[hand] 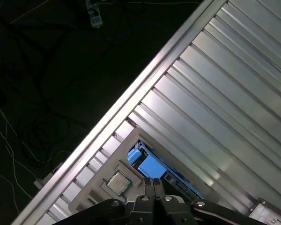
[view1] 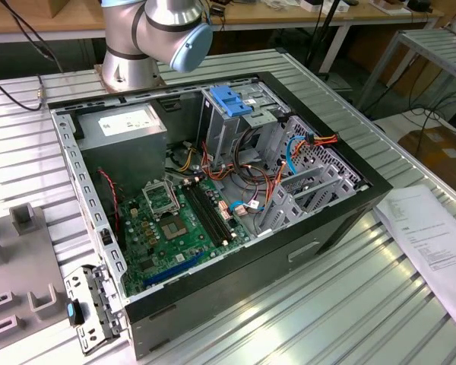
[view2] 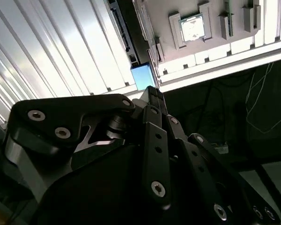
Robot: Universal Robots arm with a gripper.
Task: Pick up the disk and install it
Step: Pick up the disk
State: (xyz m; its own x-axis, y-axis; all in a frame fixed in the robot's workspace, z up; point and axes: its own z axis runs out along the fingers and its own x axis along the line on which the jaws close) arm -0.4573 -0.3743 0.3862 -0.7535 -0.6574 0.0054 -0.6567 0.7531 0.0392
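Outwardly, the exterior view has the arm (view1: pixel 156 30) rising at twelve o'clock, cut off by the frame edge above its shoulder joint. An open computer case (view1: pixel 235 281) lies on the slatted metal table (view1: pixel 349 319). Inside are a green motherboard (view1: pixel 175 220), a grey power supply (view1: pixel 121 129) toward eleven o'clock and a metal drive cage (view1: pixel 220 133) topped by a blue bracket (view1: pixel 232 100) toward one o'clock. A printed sheet (view1: pixel 433 243) lies at three o'clock of the case. A grey fixture (view1: pixel 23 258) at nine o'clock is cut off by the frame, and a small metal bracket with a blue knob (view1: pixel 95 304) sits beside it.

In the second wrist view, the gripper (view2: pixel 152 93) has its fingers drawn together, with no gap between them. Their tips seem to end right at the blue end tab (view2: pixel 143 76) of the disk (view2: pixel 129 42), which stands on edge as a dark strip between the table slats and the fixture. The tips do not touch the tab. A processor chip (view2: pixel 193 28) rests in a pocket of the fixture, just beside the disk.

In the first wrist view, the gripper's black links hide the fixture's near part. The disk's near end is also lost behind them, and loose cables (hand: pixel 28 131) on the dark floor are hard to make out.
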